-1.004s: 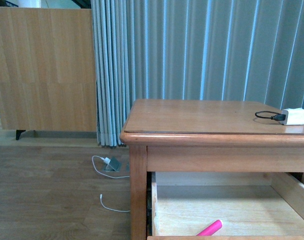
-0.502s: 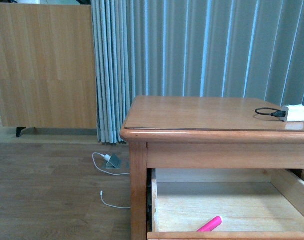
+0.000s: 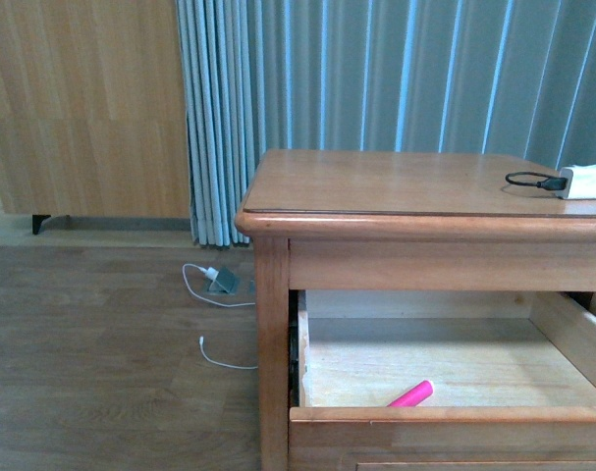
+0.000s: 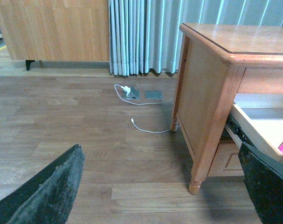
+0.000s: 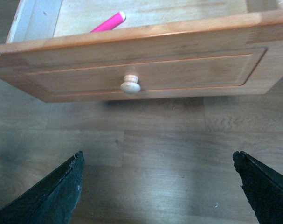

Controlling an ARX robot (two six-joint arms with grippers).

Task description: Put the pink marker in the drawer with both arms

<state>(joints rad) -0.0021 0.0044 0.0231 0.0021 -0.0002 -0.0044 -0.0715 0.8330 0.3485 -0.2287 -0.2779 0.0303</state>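
A: Where is the pink marker at this moment?

B: It lies flat inside the drawer, on the pale wood bottom, close behind the front panel. The drawer is pulled out wide, and I think this is the reason the marker could be put in from above.

A: Which way does it point?

B: Its long axis goes diagonally. In the front view the visible end points toward the back of the drawer and a little to the robot's right. The other end is hidden behind the front panel.

A: And the arms?

B: The left fingers are apart and hold nothing; they hang above the floor, beside the cabinet. The right fingers are also apart and empty, low in front of the knob. I judge they are there to work on the drawer.

A: Something else?

B: Only a white charger on the tabletop, well apart from the marker.
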